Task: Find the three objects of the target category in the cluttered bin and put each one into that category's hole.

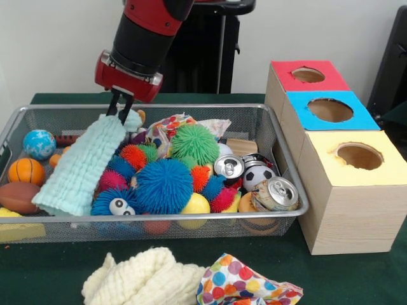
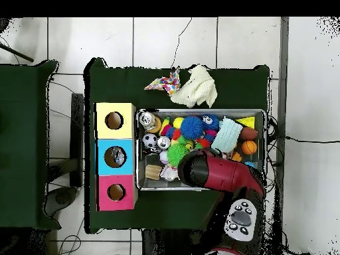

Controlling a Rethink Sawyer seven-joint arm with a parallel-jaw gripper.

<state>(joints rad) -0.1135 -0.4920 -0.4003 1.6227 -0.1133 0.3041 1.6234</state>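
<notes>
The cluttered bin [image 1: 191,107] is a silver wire-mesh basket full of toys, cans and cloths; it also shows in the overhead view [image 2: 199,111]. My gripper [image 1: 119,113] is over the bin's far left part, shut on the top end of a light blue cloth [image 1: 82,168]. The cloth hangs down at a slant, its lower end by the bin's front left. In the overhead view the cloth [image 2: 226,135] lies over the bin's right part and the arm [image 2: 216,171] hides the gripper. Three boxes stand beside the bin, with holes in a red top [image 1: 308,75], a blue top [image 1: 329,110] and a yellow top [image 1: 359,155].
In the bin are a blue spiky ball [image 1: 164,184], a green spiky ball [image 1: 194,143], two cans [image 1: 275,194], a soccer ball [image 1: 257,176], a basketball [image 1: 25,170] and a patterned cloth [image 1: 173,126]. A cream cloth [image 1: 143,276] and a polka-dot cloth [image 1: 248,284] lie on the table outside the bin.
</notes>
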